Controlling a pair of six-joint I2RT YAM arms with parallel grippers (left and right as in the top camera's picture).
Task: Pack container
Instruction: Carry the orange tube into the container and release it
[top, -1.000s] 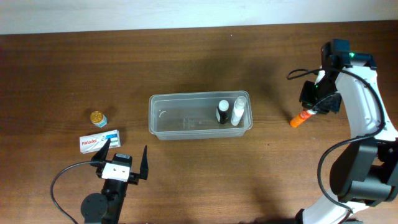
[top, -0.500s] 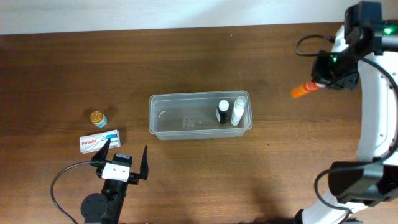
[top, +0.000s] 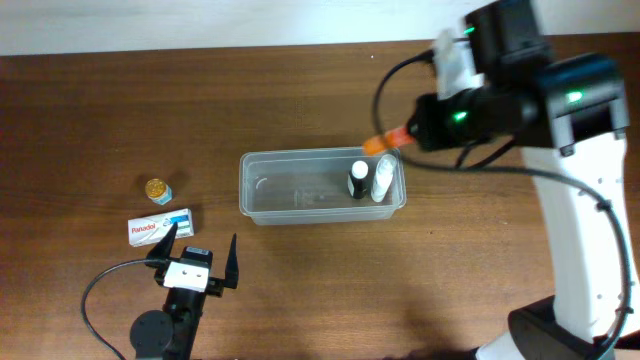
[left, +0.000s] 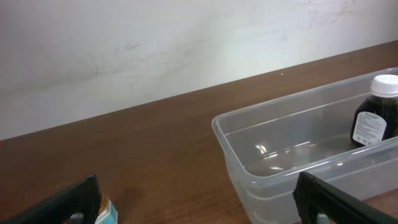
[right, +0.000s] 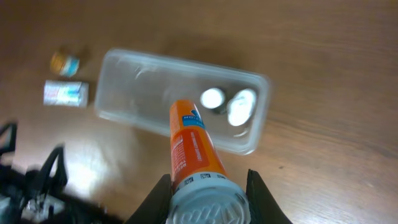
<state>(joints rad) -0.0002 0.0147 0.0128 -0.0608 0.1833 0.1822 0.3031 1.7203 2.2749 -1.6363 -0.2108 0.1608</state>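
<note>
The clear plastic container (top: 290, 190) sits mid-table and holds a dark bottle (top: 358, 180) and a white bottle (top: 383, 178) at its right end. It also shows in the right wrist view (right: 137, 81) and the left wrist view (left: 249, 143). My right gripper (right: 208, 199) is shut on an orange tube with a white cap (right: 193, 149), held in the air above the container's far right corner (top: 385, 142). My left gripper (top: 195, 262) is open and empty, low at the front left, near the container's left end.
A white and blue Panadol box (top: 160, 227) and a small gold-lidded jar (top: 157, 189) lie left of the container. The left arm's cable loops at the front left. A pale wall runs along the table's far edge.
My right arm has swung left from the table's right side, carrying the orange tube up and over to the container's right end. The left arm has not moved.
</note>
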